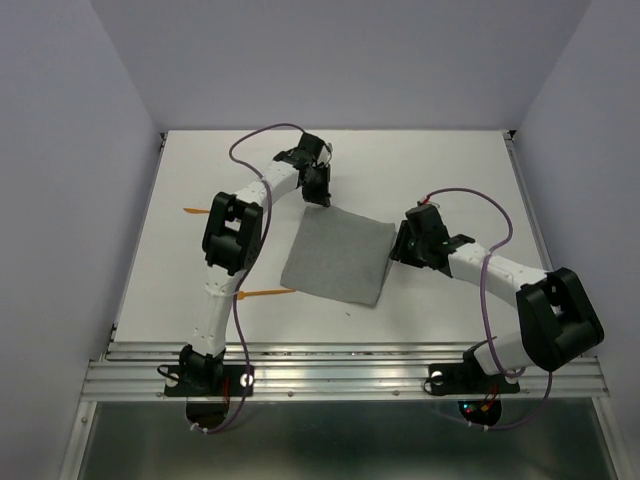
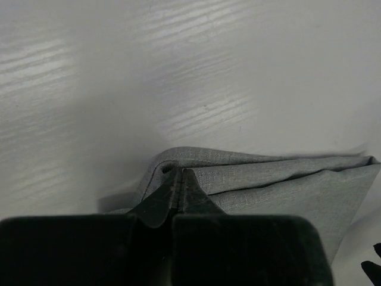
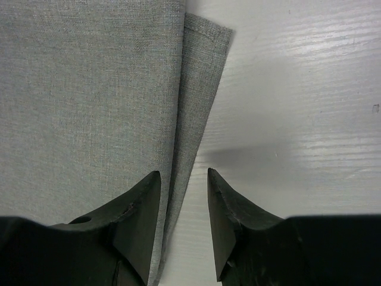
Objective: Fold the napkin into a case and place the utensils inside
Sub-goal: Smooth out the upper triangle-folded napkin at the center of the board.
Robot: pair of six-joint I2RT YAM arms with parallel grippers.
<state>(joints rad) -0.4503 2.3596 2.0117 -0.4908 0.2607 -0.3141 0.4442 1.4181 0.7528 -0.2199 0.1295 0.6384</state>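
Left jaws pinch napkin (image 1: 340, 258) (right jaws parted); utensils (image 1: 265, 293) lie left.

A white table (image 1: 460, 160) sits enclosed by plain pale lavender walls (image 1: 60, 150).

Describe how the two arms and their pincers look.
The left arm and right arm share white tubular links, bulky black joint housings and loose purple cables. The left pincer and right pincer each have two tapered matte-black fingers.
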